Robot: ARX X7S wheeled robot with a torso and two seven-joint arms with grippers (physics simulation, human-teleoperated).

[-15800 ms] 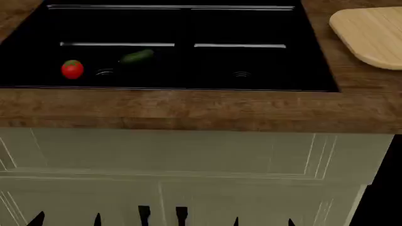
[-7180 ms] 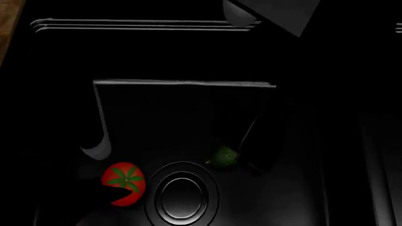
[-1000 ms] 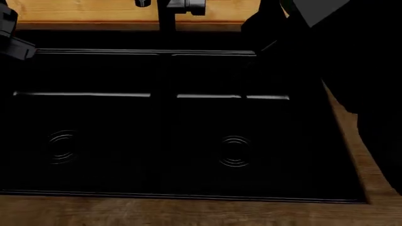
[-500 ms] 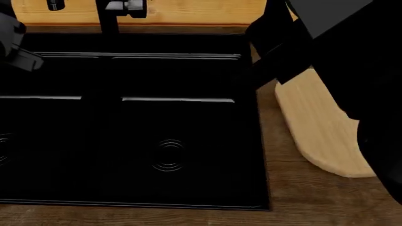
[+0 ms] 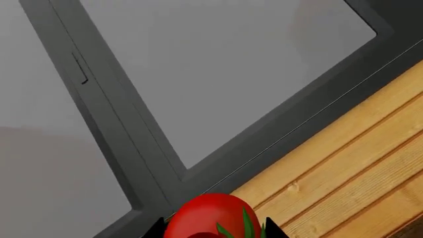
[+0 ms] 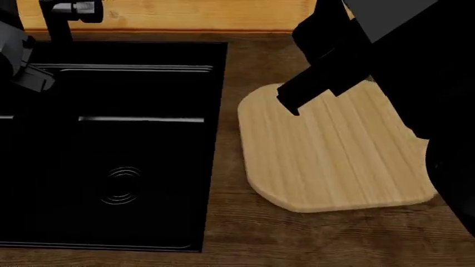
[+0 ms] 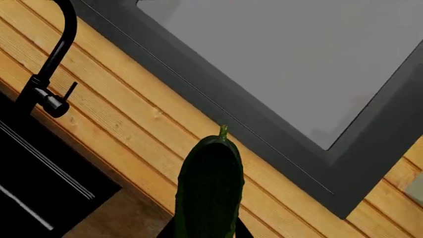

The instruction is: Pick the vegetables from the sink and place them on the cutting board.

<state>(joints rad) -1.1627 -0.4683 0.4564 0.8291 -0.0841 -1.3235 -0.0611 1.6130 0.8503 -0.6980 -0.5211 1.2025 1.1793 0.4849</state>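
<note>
My left gripper (image 5: pixel 213 232) is shut on the round red tomato (image 5: pixel 205 215) with its green calyx, black fingertips on both sides of it. My right gripper (image 7: pixel 203 232) is shut on the dark green cucumber (image 7: pixel 209 183), which sticks out beyond the jaws. In the head view the pale cutting board (image 6: pixel 334 153) lies on the brown countertop right of the black sink (image 6: pixel 111 139). My dark right arm (image 6: pixel 326 72) hangs over the board's far edge. My left arm (image 6: pixel 22 61) is at the sink's far left. Neither vegetable shows in the head view.
A black faucet (image 6: pixel 63 14) stands behind the sink and also shows in the right wrist view (image 7: pixel 46 74). A light wooden wall panel (image 6: pixel 186 14) and a dark-framed window (image 7: pixel 278 64) are behind the counter. A round drain (image 6: pixel 121 185) sits in the basin.
The head view has swung right: the sink has slid left and the whole cutting board has come into view. Both vegetables, earlier in the sink, are out of it.
</note>
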